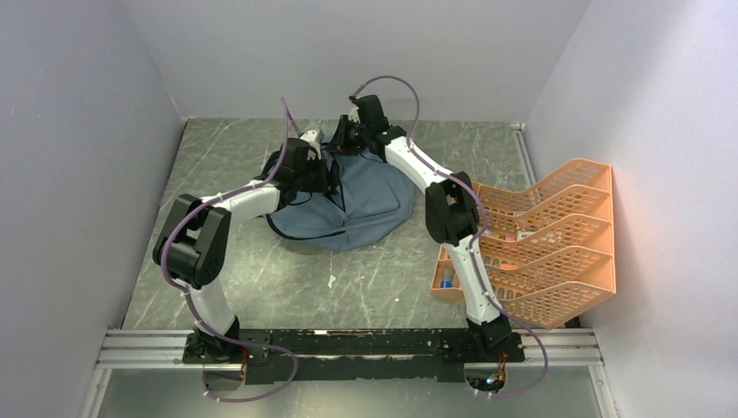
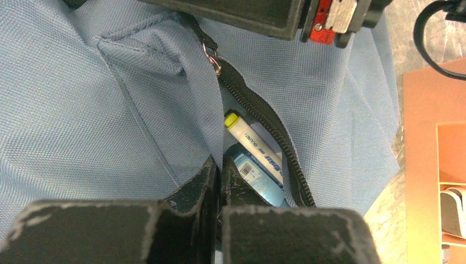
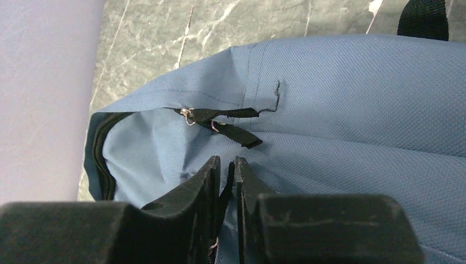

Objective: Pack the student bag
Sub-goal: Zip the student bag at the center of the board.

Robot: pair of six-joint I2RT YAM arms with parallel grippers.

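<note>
The slate-blue student bag [image 1: 361, 205] lies flat mid-table between both arms. My left gripper [image 1: 318, 171] [image 2: 220, 162] is shut on the fabric lip of the bag's zipped opening [image 2: 269, 135]. Inside that opening lie a white marker with a yellow cap [image 2: 248, 137] and a blue tube with a barcode [image 2: 258, 179]. My right gripper [image 1: 345, 136] [image 3: 228, 160] rests on the bag's far edge. Its jaws are closing on a black zip pull tab [image 3: 226, 184]. A second slider with black tabs [image 3: 222, 118] lies just beyond its fingertips.
An orange mesh tray organiser [image 1: 557, 244] stands at the right with a few small items in it, and its edge [image 2: 434, 165] shows in the left wrist view. White walls enclose the marbled table [image 1: 226, 157] on three sides.
</note>
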